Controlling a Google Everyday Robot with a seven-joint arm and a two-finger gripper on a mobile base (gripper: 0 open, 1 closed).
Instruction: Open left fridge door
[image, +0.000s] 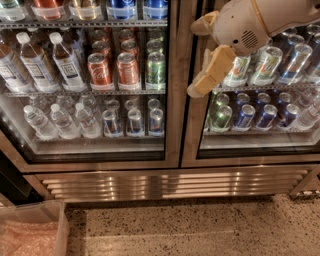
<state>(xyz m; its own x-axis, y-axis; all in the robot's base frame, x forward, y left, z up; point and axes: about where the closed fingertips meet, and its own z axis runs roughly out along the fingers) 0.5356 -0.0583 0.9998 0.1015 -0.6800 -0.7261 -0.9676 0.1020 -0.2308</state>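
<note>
- Tool (197, 57): located upper centre-right of frame, in front of the seam where the two doors meet. Fingers (212, 70) are spread wide; nothing is held.
- Left fridge door (85, 85): occupies left and centre of frame. Glass pane in steel frame, with water bottles and red cans behind it. Long axis is vert.
- Key relation: the door's inner stile (174, 115) lies just left of the tool in the picture. The tool is set over the seam and the adjacent stile of the right door (260, 140). Contact w/ either stile cannot be told.
- No separate handle is seen. The grip edge is judged to be the inner vert. edge at the seam, so a short shift toward frame left is required before pulling.
- Only one arm is fitted; it enters from upper right, across the right door.
- Clearance: the floor (200, 225) ahead of the vent grille (175, 182) is open at lower centre.
- A bin (30, 230) sits in the lower-left corner, near the door's foot; interference w/ the swing is judged possible.
</note>
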